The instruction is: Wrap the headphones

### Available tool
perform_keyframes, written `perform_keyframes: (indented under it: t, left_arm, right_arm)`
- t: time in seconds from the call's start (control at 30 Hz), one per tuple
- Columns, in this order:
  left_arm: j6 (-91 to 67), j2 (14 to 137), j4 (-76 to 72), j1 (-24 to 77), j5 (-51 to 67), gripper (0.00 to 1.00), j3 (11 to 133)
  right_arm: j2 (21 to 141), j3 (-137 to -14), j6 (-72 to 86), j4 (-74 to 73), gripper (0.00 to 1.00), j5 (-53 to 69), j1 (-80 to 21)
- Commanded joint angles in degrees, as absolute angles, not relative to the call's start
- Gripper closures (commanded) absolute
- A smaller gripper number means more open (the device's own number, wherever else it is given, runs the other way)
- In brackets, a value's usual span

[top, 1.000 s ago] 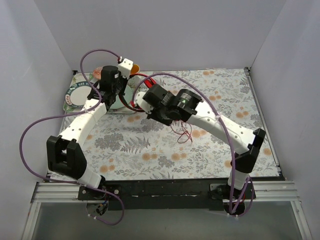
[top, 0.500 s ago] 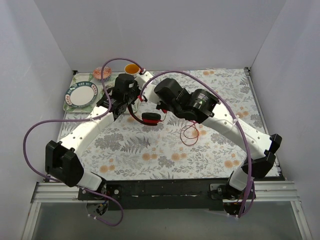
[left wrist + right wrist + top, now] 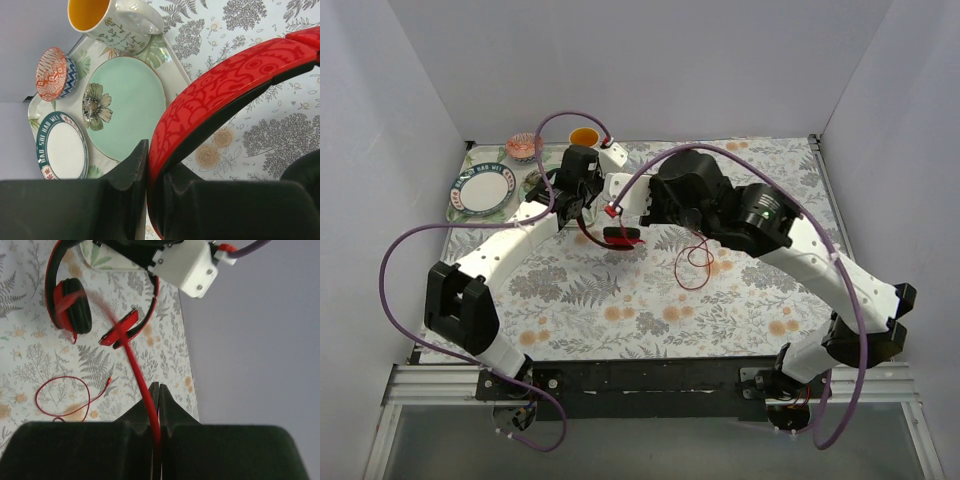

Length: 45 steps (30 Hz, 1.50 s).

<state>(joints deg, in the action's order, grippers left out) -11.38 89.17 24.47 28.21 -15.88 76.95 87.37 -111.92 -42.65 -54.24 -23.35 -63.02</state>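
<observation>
The red headphones hang above the floral mat, one earcup (image 3: 621, 237) showing in the top view. My left gripper (image 3: 156, 167) is shut on the red-and-black headband (image 3: 215, 82), which runs up and to the right from its jaws; in the top view this gripper (image 3: 578, 204) is left of the earcup. My right gripper (image 3: 159, 405) is shut on the thin red cable (image 3: 134, 360), which runs in a slack curve to an earcup (image 3: 120, 330). The other earcup (image 3: 75, 307) hangs beside it. The rest of the cable lies in a loose loop (image 3: 695, 260) on the mat.
A tray (image 3: 461, 212) at the back left holds a blue-rimmed plate (image 3: 484, 188), a green plate (image 3: 125, 102) and a small red patterned bowl (image 3: 524, 146). An orange-lined mug (image 3: 583, 137) stands by the back wall. Purple robot cables arc over both arms.
The left gripper has moved slightly right and down, keeping the headphones near the tray. The right arm has swung out and raised, pulling the cable up; the loose loop lies a little further right.
</observation>
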Motion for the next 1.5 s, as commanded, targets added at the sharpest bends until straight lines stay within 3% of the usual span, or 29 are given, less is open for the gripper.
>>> perform_keyframes:
  t: [0.0, 0.47, 0.9, 1.1, 1.3, 1.47]
  left_arm:
    - [-12.1, 87.0, 24.0, 29.3, -14.4, 1.0, 78.4]
    - [-9.0, 76.8, 32.3, 40.5, 3.6, 1.0, 72.6]
    - [-10.8, 73.7, 40.4, 41.4, 24.4, 1.0, 78.0]
    - [-12.4, 73.5, 42.4, 41.4, 29.6, 1.0, 81.6]
    - [-17.7, 72.3, 42.4, 40.5, 35.1, 1.0, 85.0]
    - [-29.9, 72.6, 38.7, 37.7, 35.3, 1.0, 91.1]
  right_arm:
    - [82.4, -112.0, -47.5, -46.6, 0.99, -17.7, -63.1]
    - [88.9, -120.7, -49.6, -42.5, 0.99, -15.1, -54.8]
    - [92.6, -119.4, -38.9, -38.8, 0.99, -3.6, -38.1]
    - [96.8, -119.5, -36.8, -39.5, 0.99, -3.9, -35.3]
    - [94.0, -111.6, -31.7, -35.6, 0.99, -0.6, -31.6]
    - [86.9, -97.1, -26.3, -27.0, 0.99, 8.7, -27.5]
